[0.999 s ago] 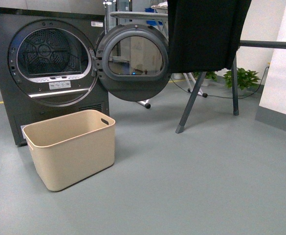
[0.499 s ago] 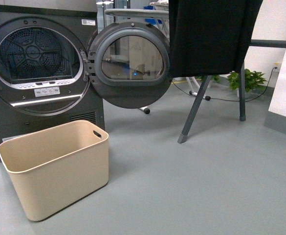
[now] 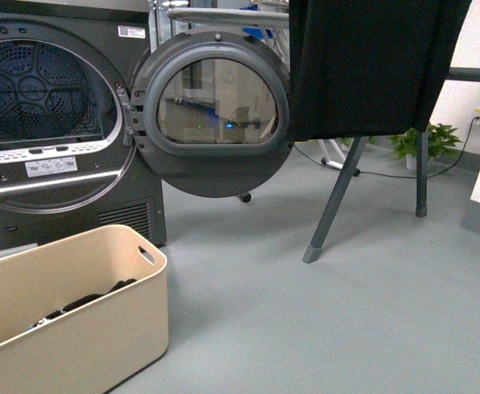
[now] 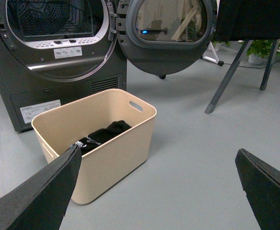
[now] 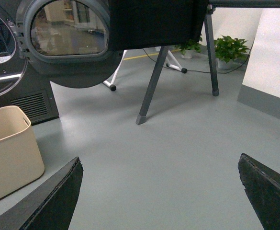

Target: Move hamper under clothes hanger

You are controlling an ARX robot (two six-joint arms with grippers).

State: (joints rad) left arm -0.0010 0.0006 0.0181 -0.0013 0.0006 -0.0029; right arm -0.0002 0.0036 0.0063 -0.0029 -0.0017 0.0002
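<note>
Grey floor (image 3: 330, 328) fills most of the front view, smooth and bare between the machines. On it at the left stands a dark dryer (image 3: 26, 222), its drum showing and its round door (image 3: 211, 107) swung wide to the right. Next to the door a big black cloth (image 3: 371, 66) hangs from the drying rack (image 3: 334, 201), whose slanted grey legs come down to the floor and whose bar runs off to the right.

The beige hamper (image 3: 75, 336) sits on the floor right in front of the dryer, below the drum opening. It is well to the left of the rack, with open floor between them, so it is not under the hanging cloth. One slot handle (image 3: 146, 255) faces the rack side.

The left claw (image 4: 157, 151) hangs above the floor near the hamper, fingers spread wide with nothing between them. The right claw (image 5: 159, 159) is likewise wide apart and holds nothing, over bare floor with the hamper off to one side.

Dark clothes (image 4: 106, 133) lie in the bottom of the hamper. A small green plant (image 3: 424, 141) stands by the far wall behind the rack.
</note>
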